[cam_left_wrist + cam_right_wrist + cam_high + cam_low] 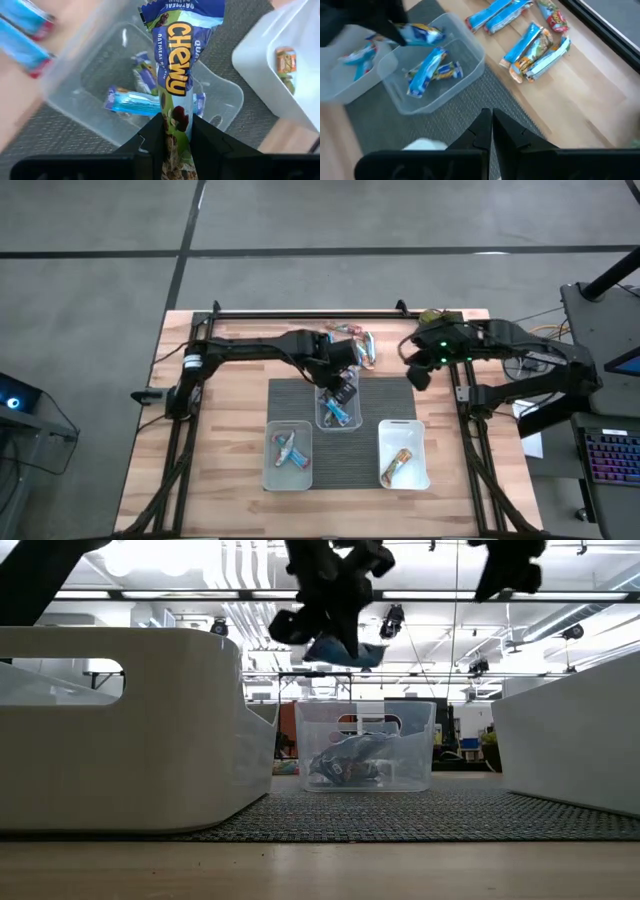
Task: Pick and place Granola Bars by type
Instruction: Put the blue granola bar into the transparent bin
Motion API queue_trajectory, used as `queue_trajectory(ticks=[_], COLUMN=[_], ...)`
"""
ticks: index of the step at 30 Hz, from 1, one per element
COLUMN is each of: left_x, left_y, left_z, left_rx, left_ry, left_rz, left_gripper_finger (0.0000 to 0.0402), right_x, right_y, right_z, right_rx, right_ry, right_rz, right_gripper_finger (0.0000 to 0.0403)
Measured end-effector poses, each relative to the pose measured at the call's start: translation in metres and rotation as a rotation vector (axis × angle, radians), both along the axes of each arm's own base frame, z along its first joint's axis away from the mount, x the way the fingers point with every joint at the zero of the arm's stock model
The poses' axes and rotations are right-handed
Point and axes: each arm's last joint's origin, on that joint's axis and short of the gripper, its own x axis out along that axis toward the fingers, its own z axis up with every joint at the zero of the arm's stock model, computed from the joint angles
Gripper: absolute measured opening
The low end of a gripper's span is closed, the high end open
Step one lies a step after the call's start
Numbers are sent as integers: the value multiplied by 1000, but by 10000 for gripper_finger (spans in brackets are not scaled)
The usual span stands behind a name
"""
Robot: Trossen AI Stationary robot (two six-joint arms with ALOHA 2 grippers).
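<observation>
I am holding a blue Chewy granola bar (176, 75) in my left gripper (175, 131), hanging above the middle clear tub (336, 418) where other blue bars (135, 100) are lying. More granola bars (532, 47) are lying loose on the bench (590, 95) behind the tub.

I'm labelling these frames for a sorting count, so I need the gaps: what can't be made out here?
- Bars in the middle clear tub: high view, the left gripper and its held bar cover part of them.
- Loose bars at the table's far edge: high view, the left arm overlaps the pile.
- Contents of the two near tubs: low view, their white walls hide everything.
- Bars in the left tub: right wrist view, blurred.
</observation>
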Motion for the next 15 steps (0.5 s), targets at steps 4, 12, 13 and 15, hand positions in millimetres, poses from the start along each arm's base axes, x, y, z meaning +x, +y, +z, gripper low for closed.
queue_trajectory(ticks=[4, 12, 13, 15], left_x=[6, 10, 10, 10], left_y=[-1, -1, -1, -1], left_z=[-9, -16, -16, -17], left_rx=[-47, -62, -66, -67], left_ry=[-44, -71, -69, -66], left_rz=[-9, 18, 25, 48], left_gripper_finger=[64, 64, 64, 64], right_x=[-20, -62, -66, -74], right_y=[5, 14, 15, 16], right_z=[9, 25, 27, 28], right_rx=[9, 11, 8, 6], right_ry=[-48, -189, -201, -216], right_rz=[65, 142, 142, 140], right_gripper_finger=[8, 8, 8, 8])
